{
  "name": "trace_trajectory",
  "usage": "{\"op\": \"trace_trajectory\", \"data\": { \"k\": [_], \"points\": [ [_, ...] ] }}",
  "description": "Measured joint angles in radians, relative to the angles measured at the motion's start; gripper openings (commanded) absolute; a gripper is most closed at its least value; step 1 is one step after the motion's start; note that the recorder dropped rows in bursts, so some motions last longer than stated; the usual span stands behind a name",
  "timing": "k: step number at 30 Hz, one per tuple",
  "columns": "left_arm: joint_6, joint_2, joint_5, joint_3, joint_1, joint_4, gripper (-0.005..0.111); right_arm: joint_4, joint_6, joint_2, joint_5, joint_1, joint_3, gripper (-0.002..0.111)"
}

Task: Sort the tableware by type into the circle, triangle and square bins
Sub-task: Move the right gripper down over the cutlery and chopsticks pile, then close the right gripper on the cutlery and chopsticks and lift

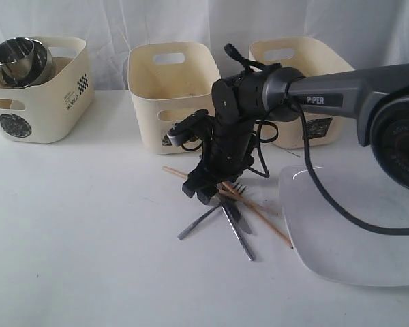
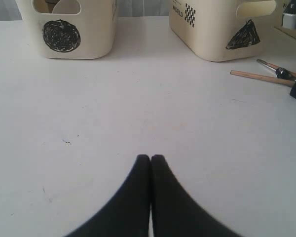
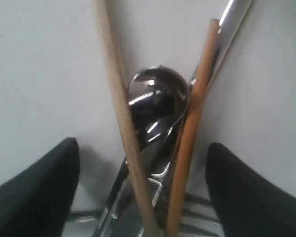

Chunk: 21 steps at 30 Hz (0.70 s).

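Steel mug point(image 1: 15, 53) sits at the far left inside the circle bin point(image 1: 51, 102), on top of more steel ware; I can't tell which pieces. The circle sticker point(image 1: 15, 126) is on the bin front. The bin stands on the white counter point(image 1: 88, 225), far side.

The left gripper point(image 2: 150, 160) shows only in the left wrist view. Its fingers are pressed together, holding nothing, over bare counter on the near side of the circle bin point(image 2: 89, 29) and triangle bin point(image 2: 212, 29). The triangle sticker point(image 2: 243, 35) is clear there.

The triangle bin point(image 1: 174, 95) is in the middle of the far row, its front partly hidden by the right arm point(image 1: 327, 95).

Just near of that bin lies the cutlery point(image 1: 235, 228) in a crossed pile on the counter, with the chopsticks point(image 1: 266, 225) lying across it. The right gripper point(image 1: 203, 187) is down over the far end of the pile. In the right wrist view the right gripper point(image 3: 143, 150) has its jaws apart, one either side of two crossing chopsticks point(image 3: 118, 98) and a spoon point(image 3: 158, 98) beneath them, clamped on nothing. I can't tell if it touches the counter.

The square bin point(image 1: 300, 75) is far right, its sticker partly hidden behind the cable point(image 1: 327, 197).

The white plate point(image 1: 354, 231) lies flat on the counter at near right, just beside the chopstick tips.
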Motion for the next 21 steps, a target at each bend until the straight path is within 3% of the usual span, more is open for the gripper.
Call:
{"op": "trace_trajectory", "data": {
  "k": [2, 4, 9, 10, 21],
  "points": [
    [0.000, 0.000, 0.000, 0.000, 0.000, 0.000, 0.000, 0.005, 0.002, 0.004, 0.000, -0.006, -0.005, 0.067],
    [0.000, 0.000, 0.000, 0.000, 0.000, 0.000, 0.000, 0.016, 0.005, 0.008, 0.008, -0.006, -0.009, 0.058],
    [0.000, 0.000, 0.000, 0.000, 0.000, 0.000, 0.000, 0.072, 0.005, 0.010, 0.030, -0.008, -0.010, 0.004],
    [0.000, 0.000, 0.000, 0.000, 0.000, 0.000, 0.000, 0.089, 0.007, 0.010, 0.037, -0.008, -0.010, 0.000],
    [0.000, 0.000, 0.000, 0.000, 0.000, 0.000, 0.000, 0.220, -0.003, -0.134, 0.062, 0.009, -0.001, 0.000]
  ]
}}
